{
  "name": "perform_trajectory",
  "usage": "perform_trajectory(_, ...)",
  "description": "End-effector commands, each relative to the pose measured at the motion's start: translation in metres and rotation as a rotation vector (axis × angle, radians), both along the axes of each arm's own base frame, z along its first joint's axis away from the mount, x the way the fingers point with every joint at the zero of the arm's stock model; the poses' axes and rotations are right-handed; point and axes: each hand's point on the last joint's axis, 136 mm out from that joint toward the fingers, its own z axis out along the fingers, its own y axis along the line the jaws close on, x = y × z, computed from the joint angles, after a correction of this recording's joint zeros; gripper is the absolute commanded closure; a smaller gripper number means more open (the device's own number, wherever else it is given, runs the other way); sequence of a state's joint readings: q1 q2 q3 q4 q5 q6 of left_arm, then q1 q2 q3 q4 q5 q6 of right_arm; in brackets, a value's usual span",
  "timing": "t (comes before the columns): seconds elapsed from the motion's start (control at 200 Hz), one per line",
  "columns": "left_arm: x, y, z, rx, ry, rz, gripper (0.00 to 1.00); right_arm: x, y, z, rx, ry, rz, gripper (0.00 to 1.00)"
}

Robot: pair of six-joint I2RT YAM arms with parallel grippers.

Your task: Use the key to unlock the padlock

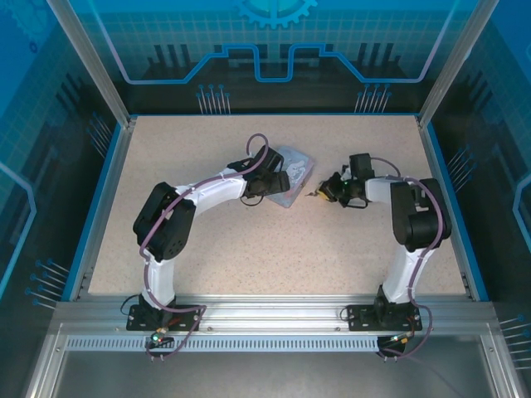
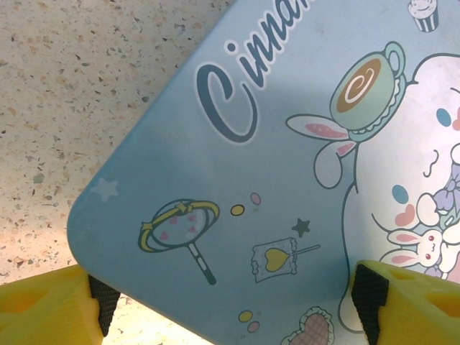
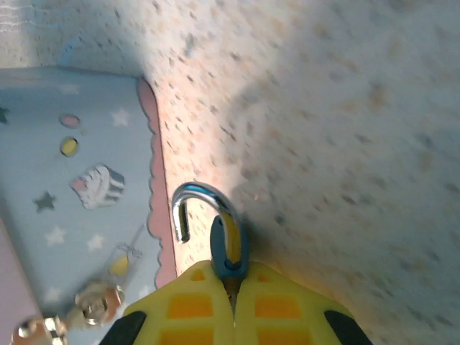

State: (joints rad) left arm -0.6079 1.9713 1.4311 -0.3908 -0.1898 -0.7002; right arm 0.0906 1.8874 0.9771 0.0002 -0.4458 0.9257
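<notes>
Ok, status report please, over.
Right hand shut on padlock, shackle end free. Left hand open, straddling blue tin. Tin close beside padlock.

One pale blue cartoon tin (image 2: 273,180) and one padlock (image 3: 228,244).

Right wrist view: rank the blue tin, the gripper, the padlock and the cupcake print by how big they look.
1. blue tin, though cut off by the frame.
2. right gripper, shut on the padlock; nearness to the camera enlarges it.
3. padlock.
4. cupcake print, smallest.
</notes>
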Motion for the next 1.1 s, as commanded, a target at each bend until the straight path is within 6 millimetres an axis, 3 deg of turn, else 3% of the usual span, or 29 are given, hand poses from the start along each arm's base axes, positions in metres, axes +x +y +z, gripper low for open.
perform_trajectory(0.0, -0.047, 0.023, -0.046, 0.128, 0.204, -0.050, 0.10, -0.024, -0.025, -0.013, -0.032, 0.058, -0.048, 0.93)
perform_trajectory(0.06, -0.045, 0.020, -0.034, 0.104, 0.180, -0.057, 0.08, -0.032, -0.031, -0.014, -0.017, 0.055, -0.061, 0.68)
perform_trajectory(0.165, -0.041, 0.016, -0.007, 0.061, 0.119, -0.063, 0.03, -0.041, -0.038, -0.001, -0.015, 0.029, -0.073, 0.44)
perform_trajectory(0.235, -0.039, 0.017, 0.016, 0.034, 0.073, -0.060, 0.01, -0.046, -0.044, 0.015, -0.031, -0.004, -0.072, 0.21)
perform_trajectory(0.325, -0.039, 0.024, 0.045, 0.000, 0.018, -0.054, 0.01, -0.054, -0.052, 0.036, -0.058, -0.041, -0.068, 0.16)
perform_trajectory(0.345, -0.040, 0.027, 0.052, -0.007, 0.004, -0.052, 0.01, -0.056, -0.054, 0.043, -0.065, -0.054, -0.068, 0.06)
perform_trajectory(0.36, -0.041, 0.029, 0.057, -0.012, -0.007, -0.049, 0.01, -0.057, -0.056, 0.047, -0.072, -0.063, -0.068, 0.04)
perform_trajectory(0.47, -0.047, 0.052, 0.095, -0.036, -0.095, -0.028, 0.01, -0.066, -0.071, 0.080, -0.148, -0.138, -0.068, 0.00)
perform_trajectory(0.575, -0.053, 0.086, 0.129, -0.022, -0.201, 0.015, 0.01, -0.071, -0.093, 0.111, -0.308, -0.215, -0.076, 0.00)
perform_trajectory(0.64, -0.057, 0.113, 0.146, 0.019, -0.282, 0.052, 0.01, -0.071, -0.110, 0.124, -0.413, -0.242, -0.099, 0.00)
perform_trajectory(0.76, -0.064, 0.172, 0.161, 0.152, -0.440, 0.157, 0.01, -0.073, -0.145, 0.131, -0.601, -0.267, -0.202, 0.00)
perform_trajectory(0.93, -0.074, 0.236, 0.155, 0.408, -0.714, 0.259, 0.01, -0.075, -0.177, 0.126, -0.817, -0.406, -0.330, 0.00)
perform_trajectory(1.096, -0.073, 0.287, 0.097, 0.470, -0.665, 0.373, 0.01, -0.070, -0.192, 0.123, -1.087, -0.433, -0.259, 0.00)
